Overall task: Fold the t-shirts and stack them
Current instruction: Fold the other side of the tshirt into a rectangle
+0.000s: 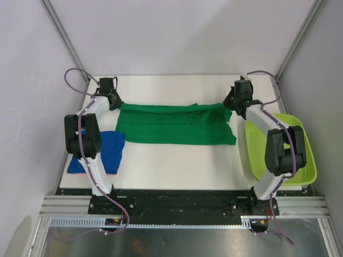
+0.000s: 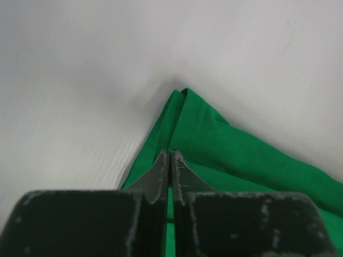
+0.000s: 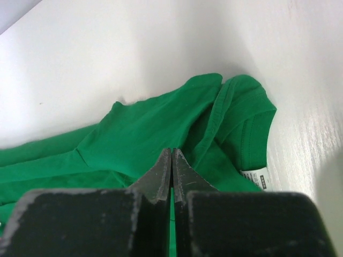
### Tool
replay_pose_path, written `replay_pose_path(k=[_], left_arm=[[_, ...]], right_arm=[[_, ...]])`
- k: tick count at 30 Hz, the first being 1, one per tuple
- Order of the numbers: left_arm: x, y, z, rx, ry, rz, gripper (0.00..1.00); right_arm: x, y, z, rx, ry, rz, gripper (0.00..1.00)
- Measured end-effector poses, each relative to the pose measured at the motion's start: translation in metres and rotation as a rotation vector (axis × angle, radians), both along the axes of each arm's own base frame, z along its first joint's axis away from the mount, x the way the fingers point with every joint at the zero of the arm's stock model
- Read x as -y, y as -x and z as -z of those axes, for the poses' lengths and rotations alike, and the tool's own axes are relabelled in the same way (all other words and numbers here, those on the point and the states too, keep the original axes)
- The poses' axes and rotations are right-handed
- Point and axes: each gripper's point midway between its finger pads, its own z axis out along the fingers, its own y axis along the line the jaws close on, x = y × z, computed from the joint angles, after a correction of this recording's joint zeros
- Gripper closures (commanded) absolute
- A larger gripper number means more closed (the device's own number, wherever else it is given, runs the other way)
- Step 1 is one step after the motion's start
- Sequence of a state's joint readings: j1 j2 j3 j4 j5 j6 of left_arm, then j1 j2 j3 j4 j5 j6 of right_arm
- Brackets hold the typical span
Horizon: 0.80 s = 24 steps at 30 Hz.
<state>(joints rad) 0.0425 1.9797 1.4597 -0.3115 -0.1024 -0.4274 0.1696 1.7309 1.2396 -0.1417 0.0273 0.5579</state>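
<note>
Left arm (image 1: pixel 83 134) and right arm (image 1: pixel 281 147), white links between black joint housings, bolted at near edge of table (image 1: pixel 177 160). Purple cables (image 1: pixel 75 69) looped base to wrist. Left gripper (image 2: pixel 170 153) fingers (image 2: pixel 185 176) black, scuffed grey, wedge-tipped.

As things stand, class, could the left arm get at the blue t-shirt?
Probably yes. The blue t-shirt lies beside the left arm with nothing on it; the arm need only draw back from the corner of the green t-shirt.
</note>
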Motion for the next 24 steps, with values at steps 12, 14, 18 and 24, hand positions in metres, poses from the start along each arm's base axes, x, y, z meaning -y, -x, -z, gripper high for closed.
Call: replay_pose_path(k=[12,14,18,24], left_arm=[[0.001,0.024,0.021,-0.061,0.002,-0.001,0.94],[0.001,0.025,0.022,-0.064,0.001,-0.002,0.92],[0.0,0.025,0.022,-0.064,-0.002,-0.005,0.89],[-0.003,0.025,0.022,-0.065,-0.012,-0.014,0.9]], right_arm=[[-0.006,0.027,0.035,-0.087,0.003,-0.01,1.0],[-0.007,0.026,0.041,-0.098,0.005,-0.01,1.0],[-0.007,0.027,0.054,-0.126,0.009,-0.011,1.0],[-0.005,0.028,0.058,-0.135,0.01,-0.008,1.0]])
